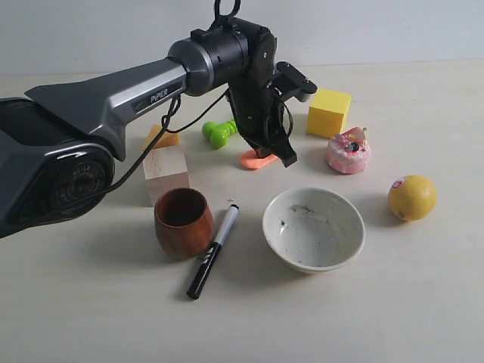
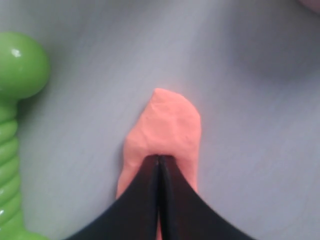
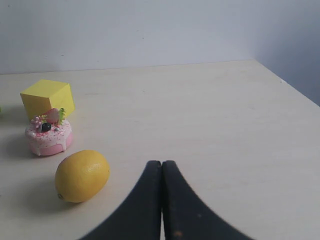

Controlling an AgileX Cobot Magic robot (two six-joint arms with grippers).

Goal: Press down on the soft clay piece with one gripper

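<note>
The soft clay piece (image 1: 255,159) (image 2: 170,130) is a flat orange-salmon blob lying on the pale table between the green bone toy and the pink cake. My left gripper (image 1: 280,156) (image 2: 159,159) is shut, with both black fingertips together and resting on top of the clay; the clay shows a dent around the tips. The near half of the clay is hidden under the fingers in the left wrist view. My right gripper (image 3: 161,163) is shut and empty, off to the side over bare table, out of sight in the exterior view.
The green bone toy (image 1: 220,133) (image 2: 15,130) lies close beside the clay. A pink cake (image 1: 349,150) (image 3: 48,134), yellow cube (image 1: 329,112) (image 3: 47,97) and lemon (image 1: 412,197) (image 3: 82,175) sit to the right. In front stand a white bowl (image 1: 313,228), black marker (image 1: 213,249), wooden cup (image 1: 183,222) and wood block (image 1: 165,172).
</note>
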